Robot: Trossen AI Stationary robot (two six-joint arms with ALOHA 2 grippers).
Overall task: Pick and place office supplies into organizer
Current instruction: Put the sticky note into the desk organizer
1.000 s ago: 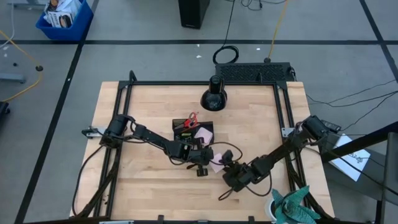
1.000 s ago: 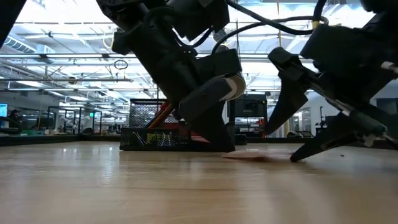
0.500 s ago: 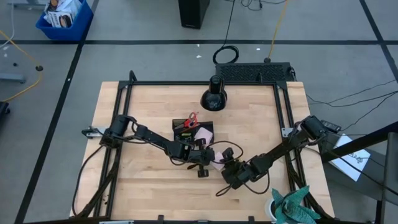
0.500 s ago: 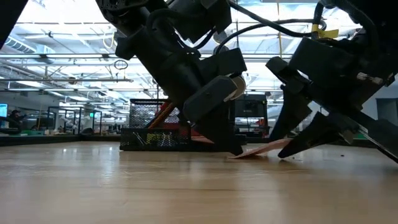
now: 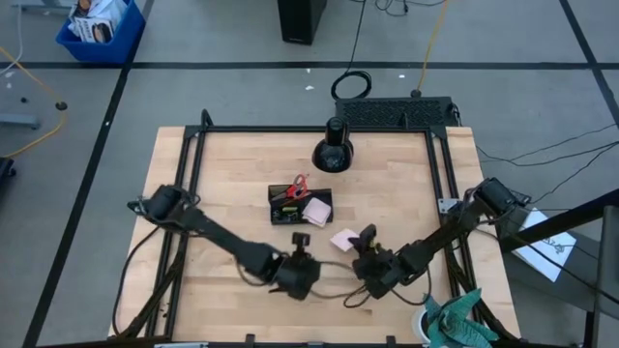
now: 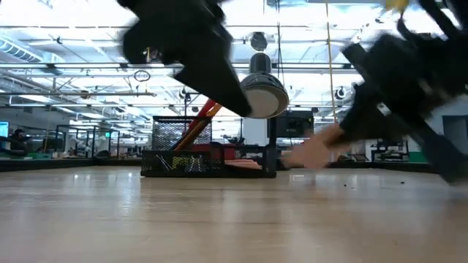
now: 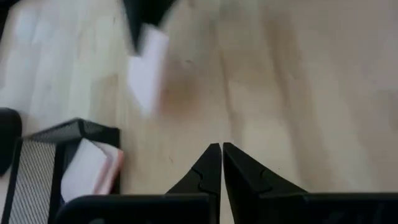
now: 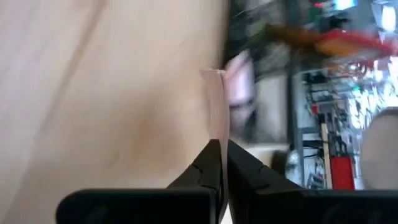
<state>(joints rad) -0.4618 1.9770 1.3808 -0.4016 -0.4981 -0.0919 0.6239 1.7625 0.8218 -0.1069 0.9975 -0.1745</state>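
Observation:
A pink sticky-note pad (image 5: pixel 342 240) hangs just above the table's middle, with my right gripper (image 5: pixel 361 242) shut on it. The black organizer (image 5: pixel 300 206) stands a little farther back on the table. It holds red-handled scissors (image 5: pixel 298 186), orange pencils (image 6: pixel 197 124) and another pink pad (image 5: pixel 317 210). My left gripper (image 5: pixel 301 238) is shut with nothing in it. It hovers left of the held pad and on the near side of the organizer, pointing toward the table's right side. My right gripper pinches the pink pad by its near-right edge (image 8: pixel 217 127) between its two fingers. The fingers come slanting down from the table's near right. The pad (image 6: pixel 318 152) is lifted clear of the table and sticks out past the fingertips toward the organizer, slightly tilted.
A round black cone-shaped object (image 5: pixel 332 150) stands at the table's far middle. A teal-leaved plant in a white pot stands at the near right corner. Bare wood lies left of the organizer and along the near edge.
My right gripper has shut on the pink pad and raised it off the table, rolling its wrist. My left gripper, which stood at the pad with its fingers down, has pulled away toward the table's near edge and risen, staying shut.

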